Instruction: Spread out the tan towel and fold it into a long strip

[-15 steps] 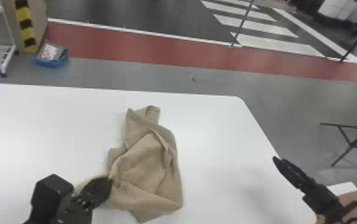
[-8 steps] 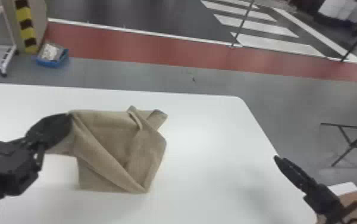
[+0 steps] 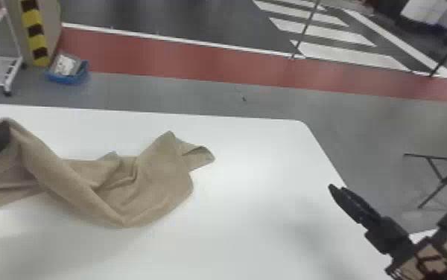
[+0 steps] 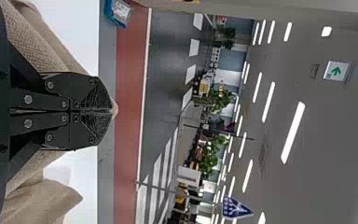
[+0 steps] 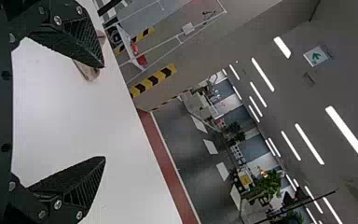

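At the head view's left edge, the left hand (image 3: 3, 131) pinches one end of the tan towel (image 3: 155, 178) and holds it raised; the rest trails in loose, crumpled folds across the white bench (image 3: 256, 160). The right hand (image 3: 338, 188), its fingers spread wide, is by the bench's right edge, well apart from the towel.

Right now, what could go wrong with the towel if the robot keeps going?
The tan towel might slip, since just a little bit pokes out past the tips of the closed jaws on the left gripper. It could slide along the table instead of spreading, because the right gripper is empty, jaws apart. Its folds are bunched up, so the strip may turn out crooked.
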`<control>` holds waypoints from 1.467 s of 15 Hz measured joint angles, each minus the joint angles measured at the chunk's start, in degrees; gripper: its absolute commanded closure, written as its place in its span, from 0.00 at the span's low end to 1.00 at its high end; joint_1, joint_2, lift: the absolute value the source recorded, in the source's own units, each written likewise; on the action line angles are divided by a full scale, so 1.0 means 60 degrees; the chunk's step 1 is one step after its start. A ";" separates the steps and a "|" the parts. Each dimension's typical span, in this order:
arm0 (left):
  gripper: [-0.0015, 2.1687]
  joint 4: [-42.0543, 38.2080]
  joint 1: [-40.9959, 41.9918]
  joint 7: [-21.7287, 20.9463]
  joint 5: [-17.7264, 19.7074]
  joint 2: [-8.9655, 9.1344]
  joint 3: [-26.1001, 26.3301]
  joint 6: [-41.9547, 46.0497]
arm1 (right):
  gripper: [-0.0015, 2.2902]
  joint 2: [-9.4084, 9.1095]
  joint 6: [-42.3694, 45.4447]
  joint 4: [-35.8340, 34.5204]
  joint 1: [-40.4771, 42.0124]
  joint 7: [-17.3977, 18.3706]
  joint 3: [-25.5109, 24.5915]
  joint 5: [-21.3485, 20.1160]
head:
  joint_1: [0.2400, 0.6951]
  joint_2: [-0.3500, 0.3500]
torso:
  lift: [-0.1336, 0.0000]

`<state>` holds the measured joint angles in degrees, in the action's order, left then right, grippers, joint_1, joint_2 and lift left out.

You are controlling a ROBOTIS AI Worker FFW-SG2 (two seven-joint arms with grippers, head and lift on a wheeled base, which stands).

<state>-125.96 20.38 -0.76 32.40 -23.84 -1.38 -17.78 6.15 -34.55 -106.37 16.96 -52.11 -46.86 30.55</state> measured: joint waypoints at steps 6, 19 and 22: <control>0.79 0.0655 0.0011 0.0229 -0.0528 0.0066 -0.0156 0.0385 | 0.20 0.0006 0.0168 -0.0478 -0.1138 0.1702 0.2604 -0.2095 | 1.00 0.28 | 0.07; 0.79 0.1024 0.0018 0.0082 -0.0912 0.0122 0.0110 0.0613 | 0.21 -0.0721 0.0242 0.2510 -0.4167 0.3513 0.6238 -0.5387 | 1.00 0.54 | 0.07; 0.79 0.1059 0.0058 0.0068 -0.0928 0.0122 0.0039 0.0708 | 0.23 -0.0651 -0.0141 0.2930 -0.4518 0.3389 0.6190 -0.5547 | 1.00 0.54 | 0.07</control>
<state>-119.60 20.73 -0.35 26.83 -23.11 -1.14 -13.53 2.24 -35.40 -88.78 -10.15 -31.78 -9.72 -2.74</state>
